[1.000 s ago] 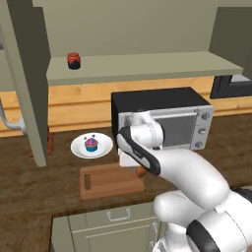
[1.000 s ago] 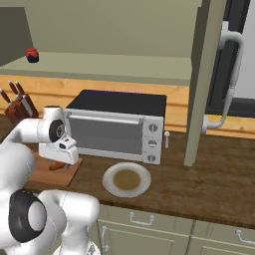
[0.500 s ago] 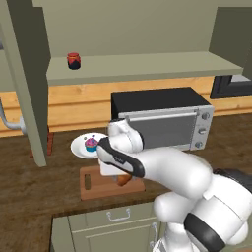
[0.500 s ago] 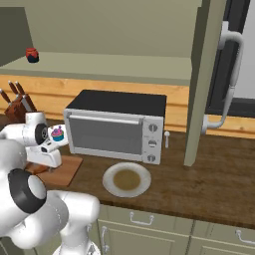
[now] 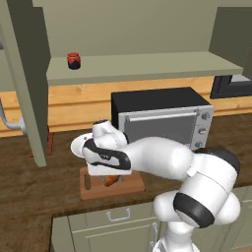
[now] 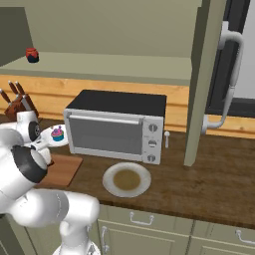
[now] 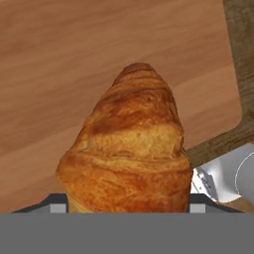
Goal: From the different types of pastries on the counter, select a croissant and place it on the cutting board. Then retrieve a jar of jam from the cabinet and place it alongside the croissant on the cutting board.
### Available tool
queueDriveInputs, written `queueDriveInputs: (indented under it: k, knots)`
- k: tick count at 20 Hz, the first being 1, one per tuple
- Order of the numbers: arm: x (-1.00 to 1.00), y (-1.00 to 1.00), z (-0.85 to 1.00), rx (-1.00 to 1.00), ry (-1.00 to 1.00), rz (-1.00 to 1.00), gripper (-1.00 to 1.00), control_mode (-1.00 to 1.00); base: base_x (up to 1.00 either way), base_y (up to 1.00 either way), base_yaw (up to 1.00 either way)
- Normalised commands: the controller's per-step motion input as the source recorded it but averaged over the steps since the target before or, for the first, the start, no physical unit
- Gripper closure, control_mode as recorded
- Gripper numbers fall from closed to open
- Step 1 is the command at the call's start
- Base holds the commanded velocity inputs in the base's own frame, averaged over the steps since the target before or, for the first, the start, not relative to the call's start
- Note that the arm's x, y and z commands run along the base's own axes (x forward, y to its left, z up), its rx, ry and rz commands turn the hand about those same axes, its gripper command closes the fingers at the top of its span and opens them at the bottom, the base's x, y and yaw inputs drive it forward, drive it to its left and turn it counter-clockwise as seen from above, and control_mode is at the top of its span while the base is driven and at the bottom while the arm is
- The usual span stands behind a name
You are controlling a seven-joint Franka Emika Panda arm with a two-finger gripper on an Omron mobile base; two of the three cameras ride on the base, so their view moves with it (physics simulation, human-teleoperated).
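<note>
Just under our gripper [image 5: 109,178], which is closed around the croissant [image 7: 130,149], lies the cutting board [image 7: 59,64], so release remains, then fetching the jam jar [image 5: 74,60] from the cabinet shelf above.

Cupcake [image 6: 58,133] on plate left of toaster oven [image 6: 116,127]; cutting board [image 6: 63,169] below; jam jar [image 6: 32,55] on shelf.

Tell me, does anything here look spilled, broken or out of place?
Nothing stands out. The croissant is whole above the cutting board, the cupcake sits upright on its plate, and the jam jar stands on the shelf.
</note>
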Motion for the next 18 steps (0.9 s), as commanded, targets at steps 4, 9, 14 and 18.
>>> queueDriveInputs:
  k: [4,9,14,18]
  knots:
    - [0.28,0.23,-0.18,-0.01,0.01,-0.06,1.0,-1.0,0.0,0.0,0.0]
    - [0.19,0.27,-0.29,-0.03,0.03,-0.08,1.0,-1.0,0.0,0.0,0.0]
    - [0.1,0.21,-0.28,-0.03,0.0,-0.08,1.0,-1.0,0.0,0.0,0.0]
    - [0.13,0.05,-0.28,-0.02,0.0,-0.06,1.0,-1.0,0.0,0.0,0.0]
